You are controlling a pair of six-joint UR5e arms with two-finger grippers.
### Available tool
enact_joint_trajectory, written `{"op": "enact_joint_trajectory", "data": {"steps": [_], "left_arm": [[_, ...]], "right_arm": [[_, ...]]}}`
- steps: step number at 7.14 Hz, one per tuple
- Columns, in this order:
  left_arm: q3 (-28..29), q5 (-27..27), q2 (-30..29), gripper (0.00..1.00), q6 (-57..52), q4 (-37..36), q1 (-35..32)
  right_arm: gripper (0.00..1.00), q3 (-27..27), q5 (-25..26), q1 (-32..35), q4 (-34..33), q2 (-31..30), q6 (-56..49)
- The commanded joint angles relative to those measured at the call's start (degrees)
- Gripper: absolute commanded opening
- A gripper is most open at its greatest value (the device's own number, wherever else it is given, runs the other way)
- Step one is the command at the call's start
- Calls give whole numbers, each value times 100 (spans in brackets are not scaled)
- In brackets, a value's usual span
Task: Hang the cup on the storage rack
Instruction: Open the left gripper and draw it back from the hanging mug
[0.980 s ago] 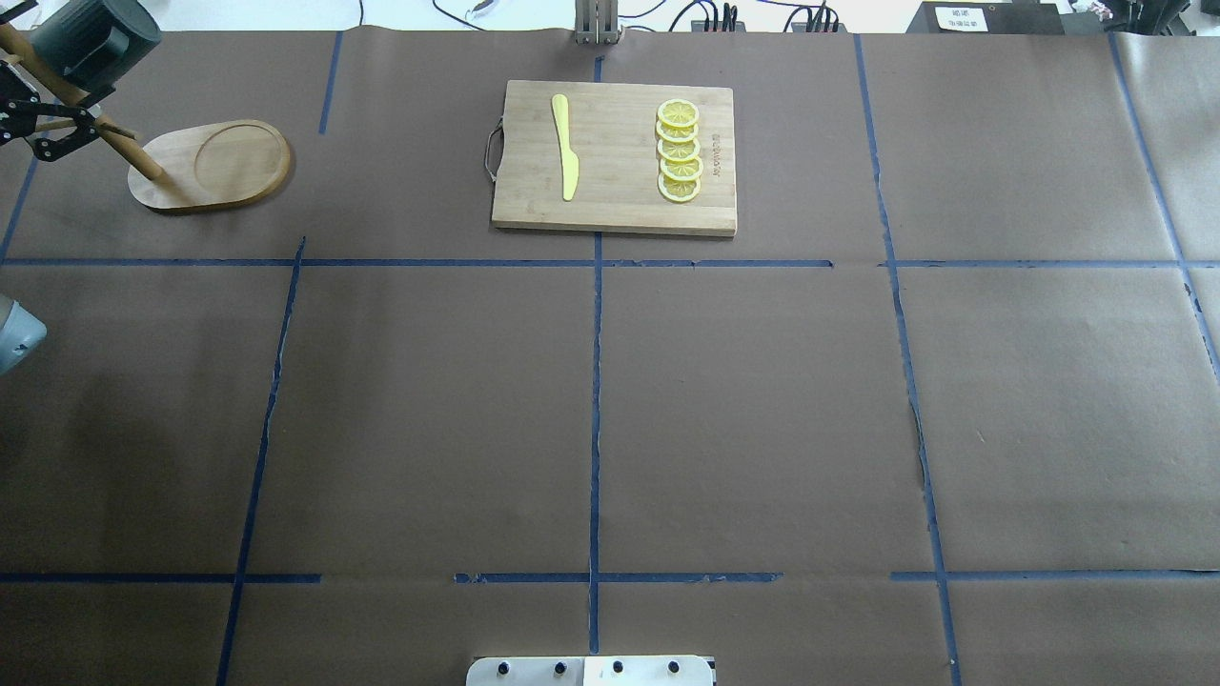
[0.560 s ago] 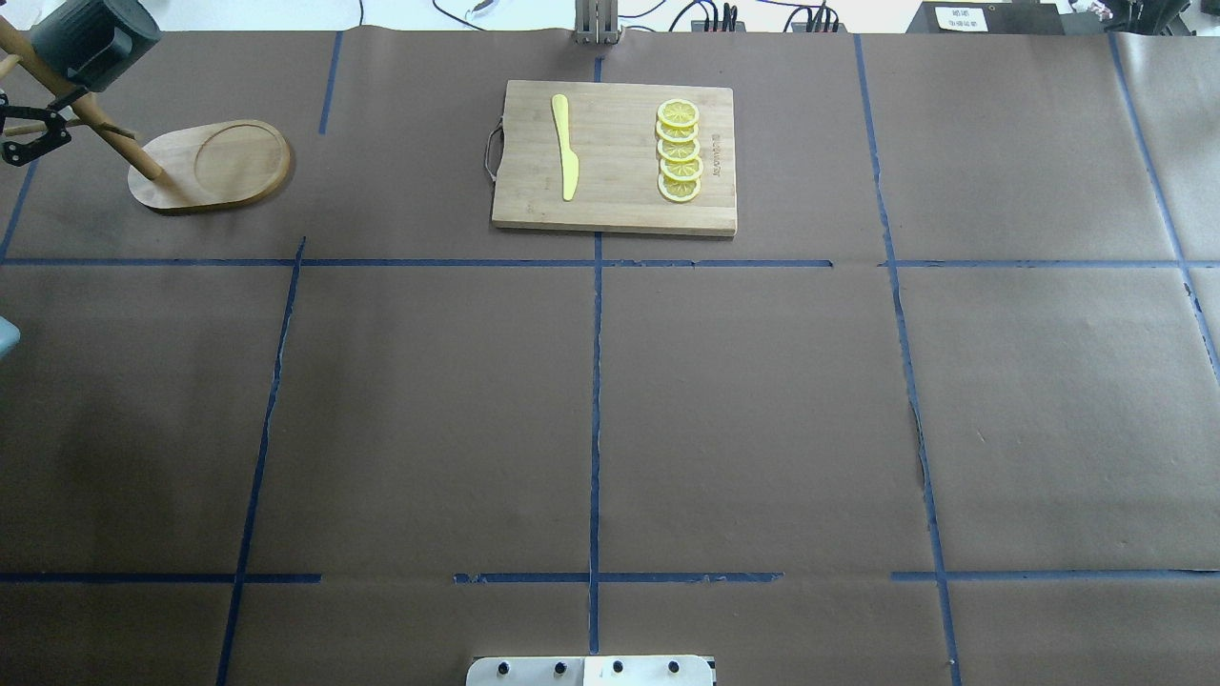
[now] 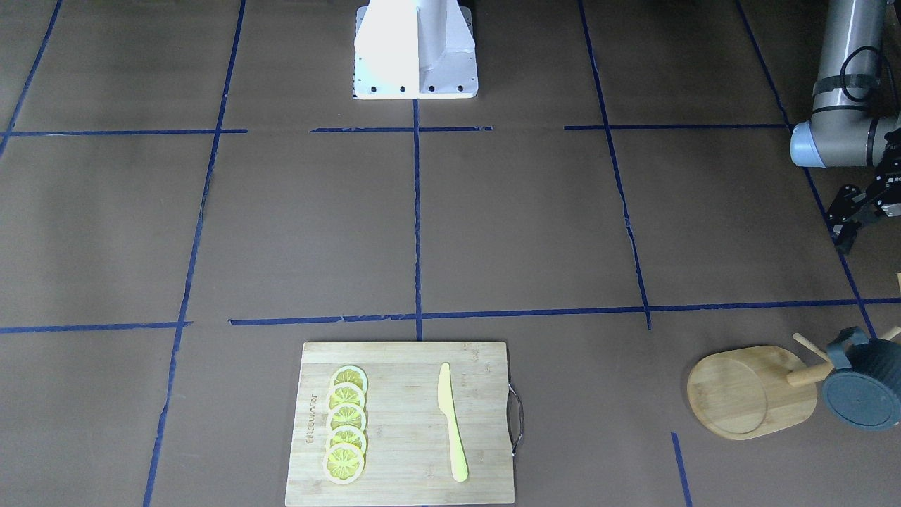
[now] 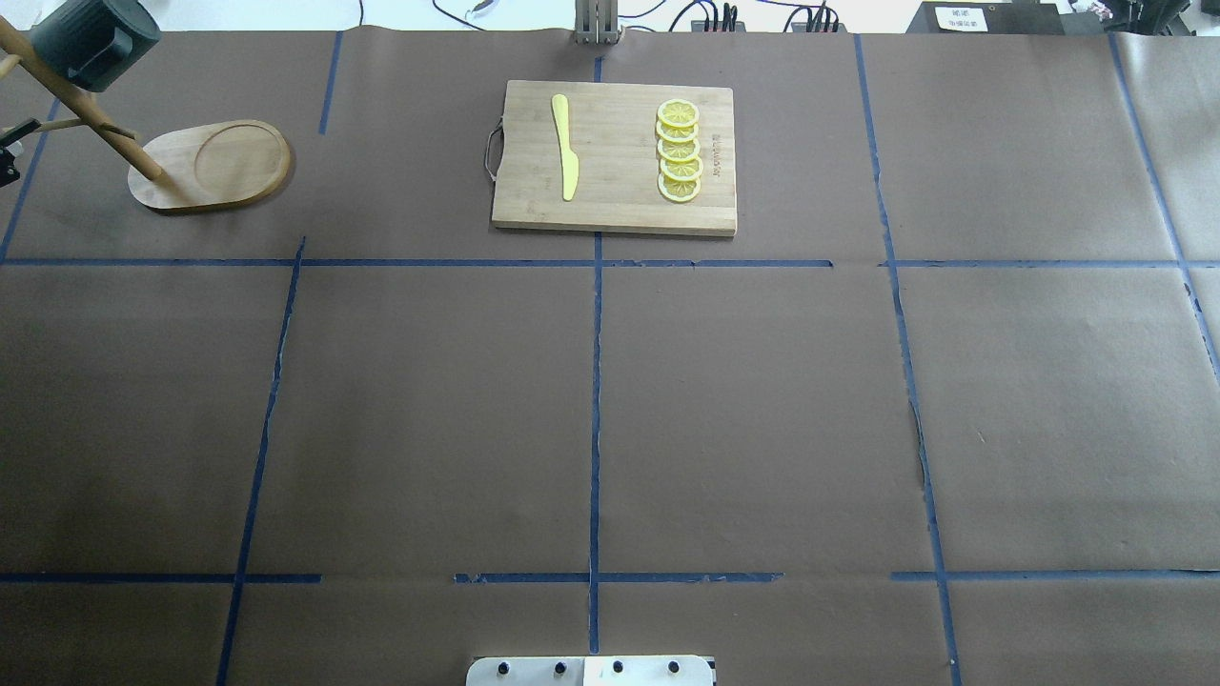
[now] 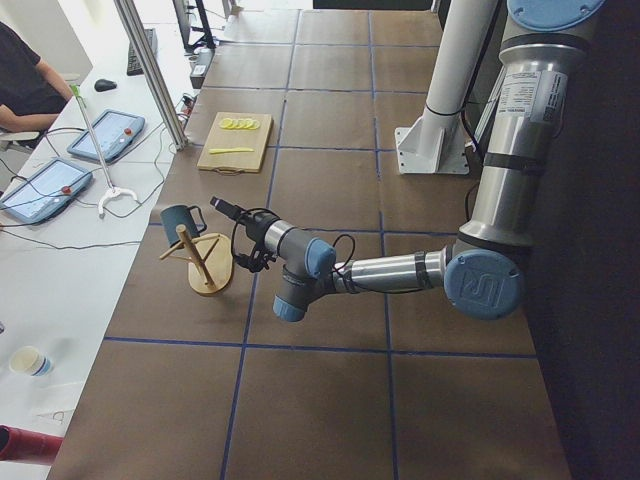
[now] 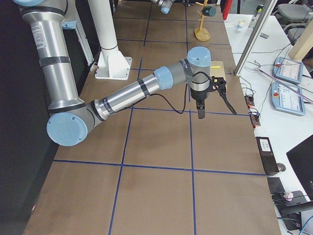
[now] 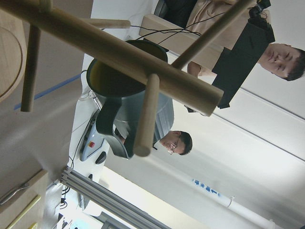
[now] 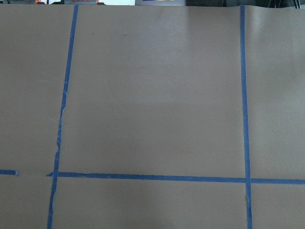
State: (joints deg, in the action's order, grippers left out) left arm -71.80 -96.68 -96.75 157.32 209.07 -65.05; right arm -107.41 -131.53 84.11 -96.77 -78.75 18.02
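The dark blue-grey cup [image 3: 862, 394] hangs by its handle on a peg of the light wooden storage rack [image 3: 746, 391], bottom facing the front camera. In the overhead view the cup [image 4: 91, 38] sits high on the rack [image 4: 214, 167] at the far left. The left wrist view looks up at the cup [image 7: 128, 95] on its peg, below the post [image 7: 119, 52]. My left gripper [image 3: 848, 225] is open and empty, clear of the rack on the robot's side. My right gripper [image 6: 200, 113] hovers over bare table; it is open.
A bamboo cutting board [image 4: 620, 210] lies at the far middle with a yellow knife [image 4: 565, 148] and several lemon slices [image 4: 679, 152]. The robot base [image 3: 415, 49] stands at the near edge. Operators show in the left wrist view behind the rack.
My left gripper has drawn back from the rack's pegs towards the overhead view's left edge and has almost left that view. The cup stays hanging on the rack.
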Motion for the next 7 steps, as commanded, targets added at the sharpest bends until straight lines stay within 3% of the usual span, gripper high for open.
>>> {"op": "enact_joint_trajectory", "data": {"steps": [1, 2, 5, 7], "left_arm": [[-475, -1031, 78, 100, -923, -916, -636], [-588, -1776, 34, 100, -2228, -1625, -1050], [-1247, -3194, 51, 100, -4982, -3298, -2175], [-1248, -3522, 200, 100, -7125, -4141, -2468]], "right_arm": [[100, -8, -21, 9, -9, -70, 0], [100, -16, -30, 9, -9, -122, 0], [100, 19, -39, 9, 0, -315, -9], [100, 10, -48, 9, 35, -517, -70]]}}
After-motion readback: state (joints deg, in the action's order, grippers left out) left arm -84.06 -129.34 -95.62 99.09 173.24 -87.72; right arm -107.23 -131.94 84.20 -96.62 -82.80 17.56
